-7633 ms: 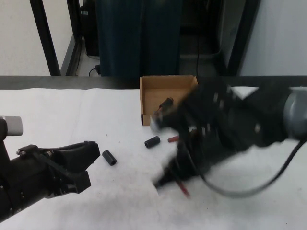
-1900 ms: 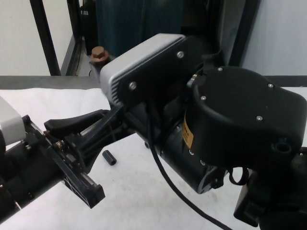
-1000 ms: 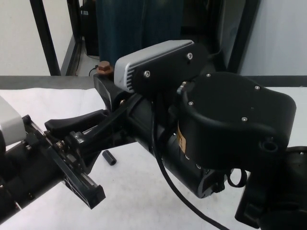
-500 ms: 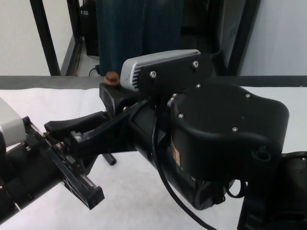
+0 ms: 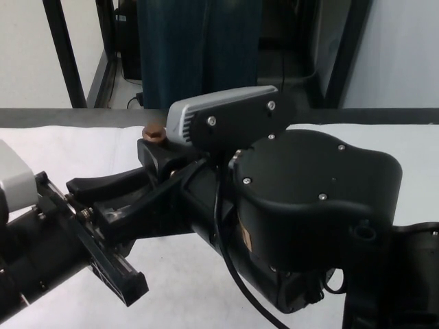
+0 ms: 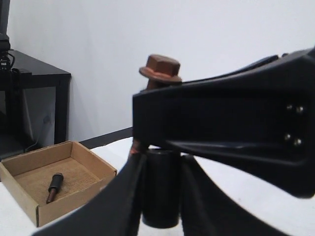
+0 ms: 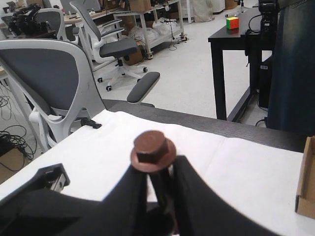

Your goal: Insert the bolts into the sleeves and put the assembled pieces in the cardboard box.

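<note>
A brown-headed bolt [image 5: 154,132] stands head-up in my right gripper [image 5: 159,147], which is shut on its shank. In the right wrist view the bolt head [image 7: 153,148] sits just above the right gripper [image 7: 156,169]. My left gripper [image 6: 161,196] is shut on an upright black sleeve [image 6: 161,187]. The bolt [image 6: 160,69] is directly above that sleeve, and its reddish shank tip [image 6: 135,146] shows at the sleeve's top edge. I cannot tell whether the tip is inside the sleeve. In the high view the left gripper [image 5: 103,199] is just under the right one.
The open cardboard box [image 6: 19,194] lies on the white cloth and holds one assembled piece [image 6: 54,186]. In the high view the box is hidden by the right arm. The right arm's bulk [image 5: 309,219] covers the middle of the bench. Office chairs [image 7: 54,83] stand beyond the bench edge.
My right gripper has come up with the bolt toward the left gripper. The right arm's body now hides the loose sleeve that lay on the cloth. The left arm has also risen.
</note>
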